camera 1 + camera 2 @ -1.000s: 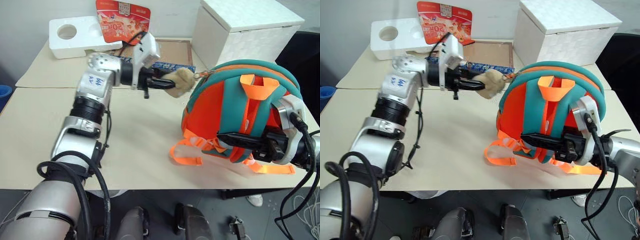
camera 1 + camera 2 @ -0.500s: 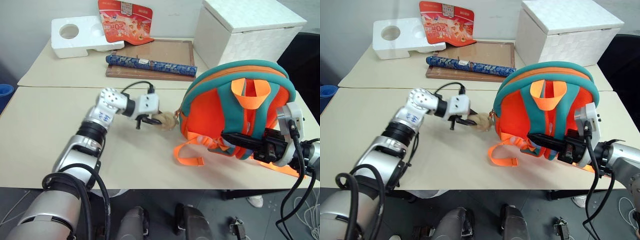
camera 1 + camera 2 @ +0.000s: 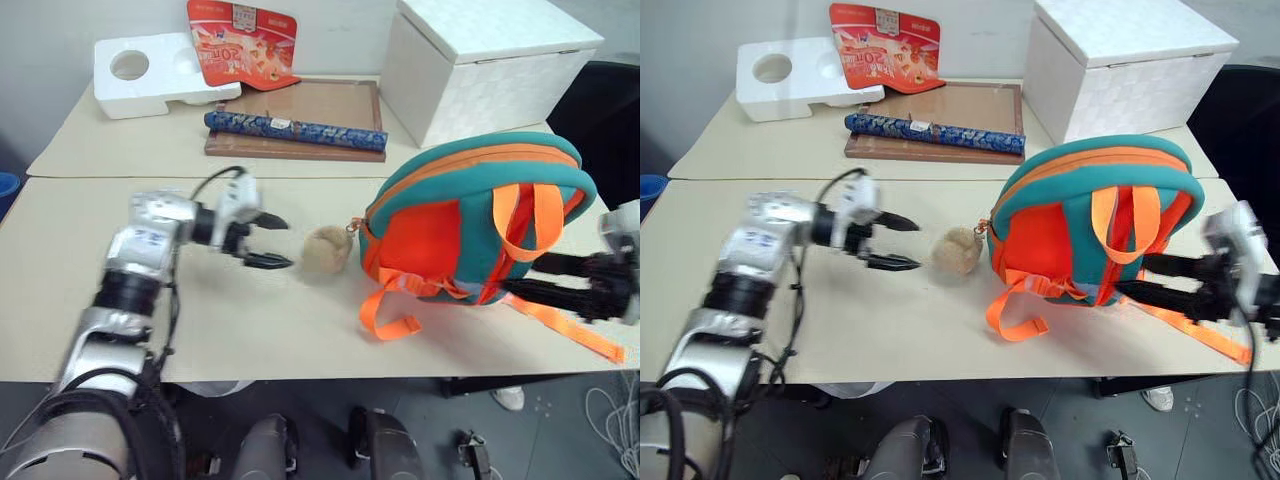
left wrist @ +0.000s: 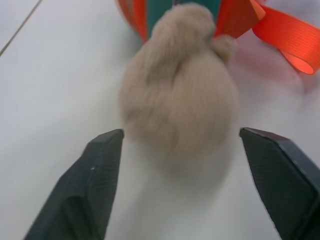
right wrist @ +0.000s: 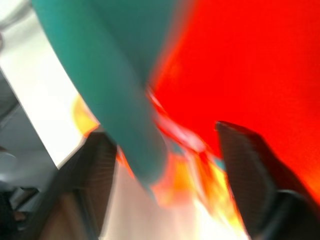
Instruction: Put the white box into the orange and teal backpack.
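Observation:
The orange and teal backpack (image 3: 455,215) rests on the table at the right, straps toward me. Its tan plush toy (image 3: 325,250) lies on the table beside it. My left gripper (image 3: 290,244) stands open just left of the plush toy and holds nothing. In the left wrist view the plush toy (image 4: 180,95) sits ahead of the spread fingers (image 4: 95,175). My right gripper (image 3: 522,274) is open at the backpack's right side, its fingers by the orange straps (image 3: 560,325). The white box is at the back right.
At the back right stands a big white styrofoam box (image 3: 480,60). A wooden board (image 3: 310,105) with a blue patterned roll (image 3: 295,130), a red snack bag (image 3: 240,40) and a white foam block with holes (image 3: 150,70) lie along the back.
My left gripper has opened, let go of the plush toy and drawn back to the left. My right gripper has opened and moved right off the backpack, which has settled lower on the table.

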